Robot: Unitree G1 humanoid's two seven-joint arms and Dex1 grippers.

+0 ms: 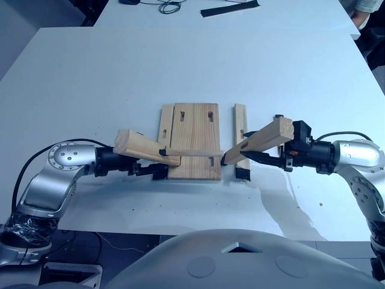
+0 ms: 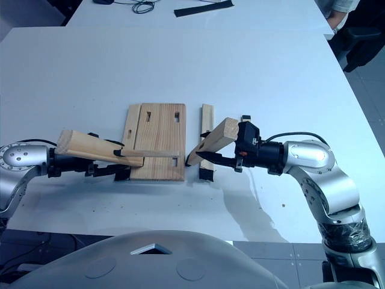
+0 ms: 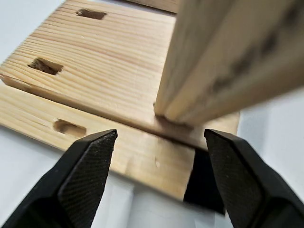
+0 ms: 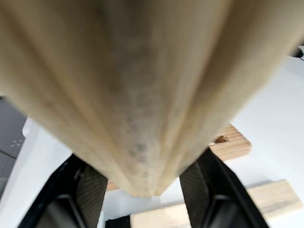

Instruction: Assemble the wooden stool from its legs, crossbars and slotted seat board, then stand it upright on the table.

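The left leg (image 1: 141, 148) stands between the left tool's open fingers at the near edge of the seat board (image 1: 195, 129), flat on the worktop (image 1: 180, 66); the right leg (image 1: 271, 135) is clamped in the right tool (image 1: 231, 160). With the crossbar (image 1: 195, 152) spanning them, the legs should likely be pressed together squarely, not twisted.

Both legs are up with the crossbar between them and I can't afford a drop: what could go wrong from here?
1. The thin crossbar spans between the tilted left leg and right leg above the seat board. If either arm twists or draws away, it may slip out.
2. The right gripper works close over the loose bar lying beside the board and could knock it.
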